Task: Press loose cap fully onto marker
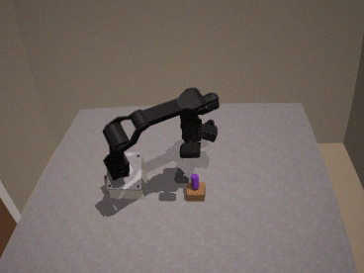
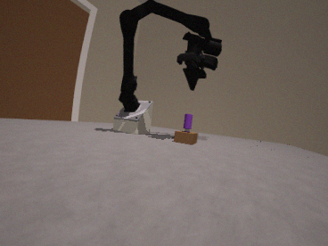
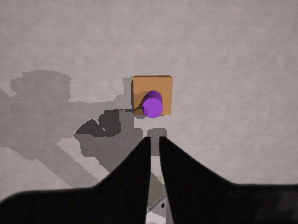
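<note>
The purple cap (image 1: 195, 181) (image 2: 188, 120) (image 3: 153, 106) sits on top of the marker, which stands upright in the brown holder block (image 1: 196, 196) (image 2: 185, 137) (image 3: 162, 85). The marker's body is hidden under the cap. My gripper (image 1: 190, 153) (image 2: 192, 86) (image 3: 154, 142) hangs well above the cap and a little towards the arm's base. It points down. Its fingers are almost shut, with only a slim gap, and nothing is between them.
The arm's white base (image 1: 124, 185) (image 2: 134, 120) stands on the grey table (image 1: 277, 208) just left of the holder block. The table's edges are far off on all sides.
</note>
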Controlling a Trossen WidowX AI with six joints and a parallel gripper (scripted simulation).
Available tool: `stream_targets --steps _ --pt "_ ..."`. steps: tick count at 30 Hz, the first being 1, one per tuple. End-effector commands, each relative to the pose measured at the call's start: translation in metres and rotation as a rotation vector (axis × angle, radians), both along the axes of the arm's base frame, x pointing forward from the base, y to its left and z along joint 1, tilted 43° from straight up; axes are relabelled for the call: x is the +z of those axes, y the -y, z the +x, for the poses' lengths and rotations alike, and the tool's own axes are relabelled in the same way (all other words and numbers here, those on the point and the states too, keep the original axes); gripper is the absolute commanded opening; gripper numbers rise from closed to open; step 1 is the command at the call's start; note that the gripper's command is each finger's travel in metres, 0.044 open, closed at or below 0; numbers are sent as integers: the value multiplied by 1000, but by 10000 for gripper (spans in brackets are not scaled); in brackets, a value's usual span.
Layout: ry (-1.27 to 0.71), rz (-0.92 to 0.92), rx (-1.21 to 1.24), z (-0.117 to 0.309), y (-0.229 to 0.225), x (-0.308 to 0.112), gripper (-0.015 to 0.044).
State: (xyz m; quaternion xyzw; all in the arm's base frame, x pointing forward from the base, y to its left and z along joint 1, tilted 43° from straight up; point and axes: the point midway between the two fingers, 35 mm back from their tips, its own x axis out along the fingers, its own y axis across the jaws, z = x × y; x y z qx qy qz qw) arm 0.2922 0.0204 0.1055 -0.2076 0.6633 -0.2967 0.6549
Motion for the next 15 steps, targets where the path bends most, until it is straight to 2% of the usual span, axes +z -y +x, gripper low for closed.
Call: stream_targets --steps 1,13,15 --pt "-7 -1 -12 -1 0 1 105" --pt "-7 -1 -12 -1 0 1 420" --pt "-7 -1 -12 -1 0 1 440"
